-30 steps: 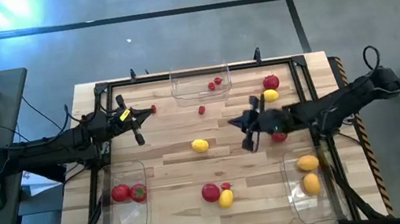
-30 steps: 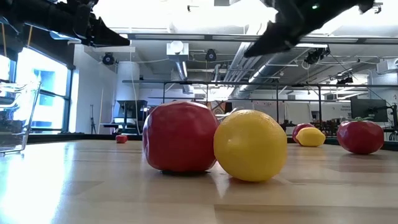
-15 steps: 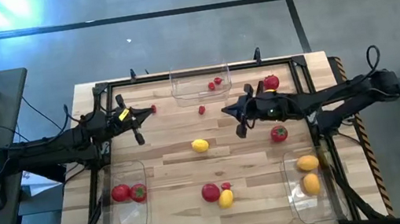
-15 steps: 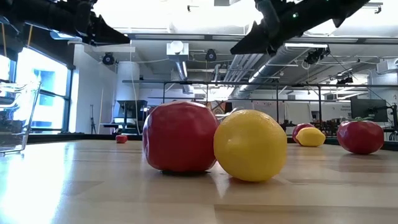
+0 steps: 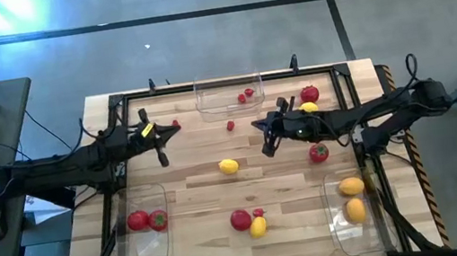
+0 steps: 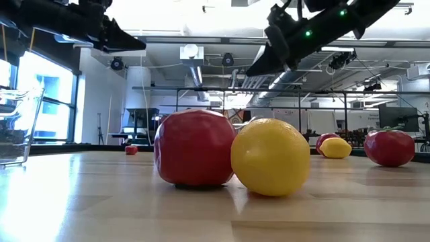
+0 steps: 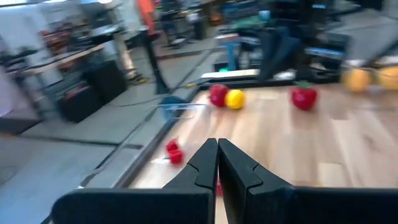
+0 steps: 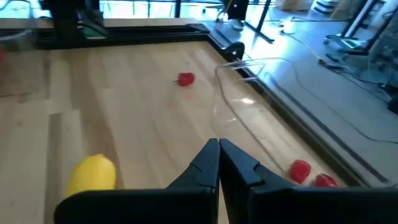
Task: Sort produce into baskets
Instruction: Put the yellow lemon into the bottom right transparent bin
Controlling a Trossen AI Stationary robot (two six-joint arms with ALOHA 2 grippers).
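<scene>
From above, the left gripper [image 5: 161, 147] is seen over the table's left side with its fingers pressed together and nothing held, and the right gripper [image 5: 265, 138] is held near the table's middle, likewise closed and empty. Two tomatoes [image 5: 146, 220] lie in the left bin [image 5: 125, 252], two mangoes [image 5: 354, 199] in the right bin [image 5: 339, 229], and berries [image 5: 245, 94] in the far bin [image 5: 207, 106]. A loose lemon [image 5: 229, 166] is seen between the grippers. At table height, a pomegranate [image 6: 195, 148] and a lemon [image 6: 270, 156] are touching. In the left wrist view, the closed fingers [image 7: 233, 171] are pointed toward a small berry [image 7: 173, 152]. In the right wrist view, a lemon [image 8: 91, 174] is beside the closed fingers [image 8: 239, 168].
</scene>
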